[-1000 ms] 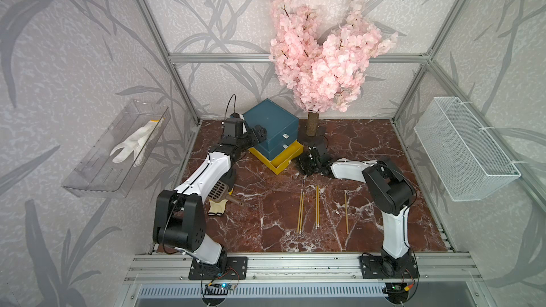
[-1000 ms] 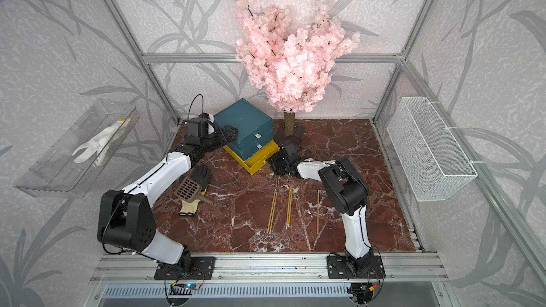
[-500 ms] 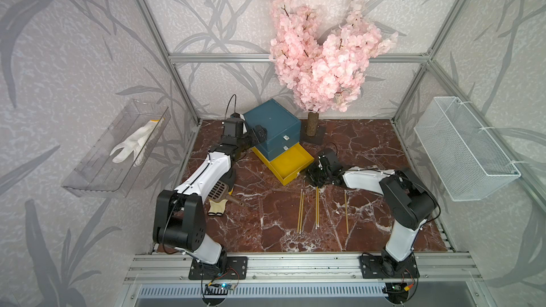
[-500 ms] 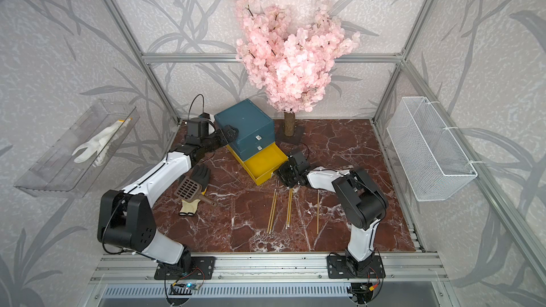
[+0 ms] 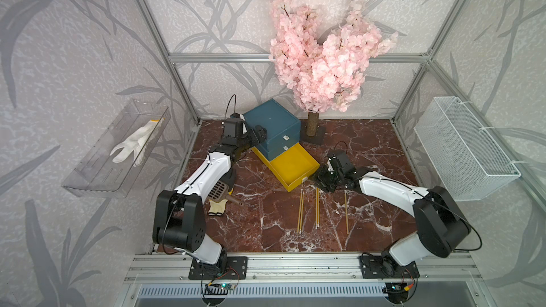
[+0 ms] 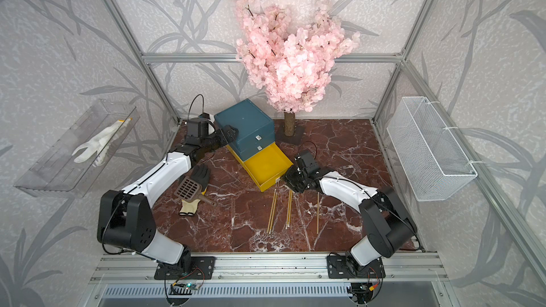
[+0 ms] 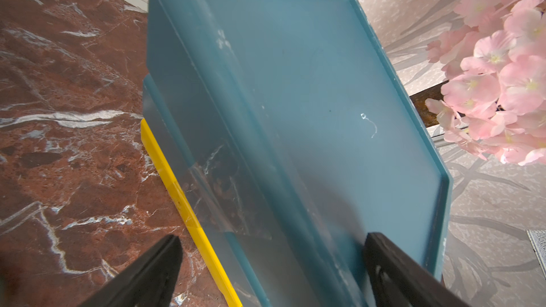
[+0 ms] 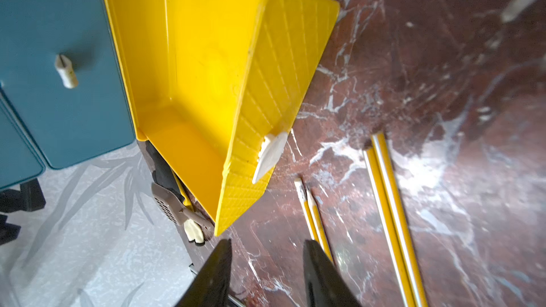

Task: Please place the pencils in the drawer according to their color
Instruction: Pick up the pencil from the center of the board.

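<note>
The drawer chest is teal, and its yellow bottom drawer stands pulled out with nothing inside. My left gripper is open and straddles the chest's top left edge, one finger on the lid and one beside the wall. My right gripper is open and holds nothing, just off the yellow drawer's front corner and its white pull tab. Several yellow pencils lie on the floor in front, close to my right gripper.
A brown slotted scoop lies on a black glove and a pale glove under my left arm. A pink blossom tree stands to the right of the chest. A wire basket and a clear shelf hang on the side walls.
The yellow drawer has slid out towards the front right, and my right gripper drew back with it. It now sits just clear of the pull tab. The left arm has not moved.
</note>
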Robot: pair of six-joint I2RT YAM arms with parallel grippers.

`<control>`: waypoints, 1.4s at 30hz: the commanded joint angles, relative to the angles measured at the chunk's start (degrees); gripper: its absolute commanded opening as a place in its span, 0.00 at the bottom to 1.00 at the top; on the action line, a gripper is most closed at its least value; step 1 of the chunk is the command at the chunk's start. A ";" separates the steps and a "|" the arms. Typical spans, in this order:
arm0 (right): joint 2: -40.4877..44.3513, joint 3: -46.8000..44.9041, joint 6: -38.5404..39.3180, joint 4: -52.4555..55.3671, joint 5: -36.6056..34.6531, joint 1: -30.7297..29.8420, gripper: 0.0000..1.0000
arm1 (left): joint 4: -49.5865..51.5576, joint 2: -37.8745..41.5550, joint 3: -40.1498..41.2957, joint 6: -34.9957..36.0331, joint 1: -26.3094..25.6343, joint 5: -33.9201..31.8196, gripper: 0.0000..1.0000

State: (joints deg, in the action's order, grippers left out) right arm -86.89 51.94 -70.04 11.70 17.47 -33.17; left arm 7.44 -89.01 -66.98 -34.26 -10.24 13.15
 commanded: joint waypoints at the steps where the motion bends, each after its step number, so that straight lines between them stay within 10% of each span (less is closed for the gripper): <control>1: 2.62 2.44 5.00 11.47 -4.10 -3.60 0.43 | 13.88 -2.45 4.48 2.81 -0.32 -1.62 1.00; 14: -7.45 10.08 4.96 19.70 -13.58 -20.60 0.41 | 13.12 -2.44 5.02 2.62 -0.31 -0.13 1.00; 42: -19.80 15.63 6.44 22.90 -12.12 -21.89 0.35 | 12.16 -1.87 5.55 2.05 -0.21 0.11 1.00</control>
State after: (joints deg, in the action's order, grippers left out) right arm -105.27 66.76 -63.83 31.97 5.56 -54.87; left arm 5.52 -88.47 -65.49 -34.68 -10.22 13.65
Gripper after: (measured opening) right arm 0.346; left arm 0.999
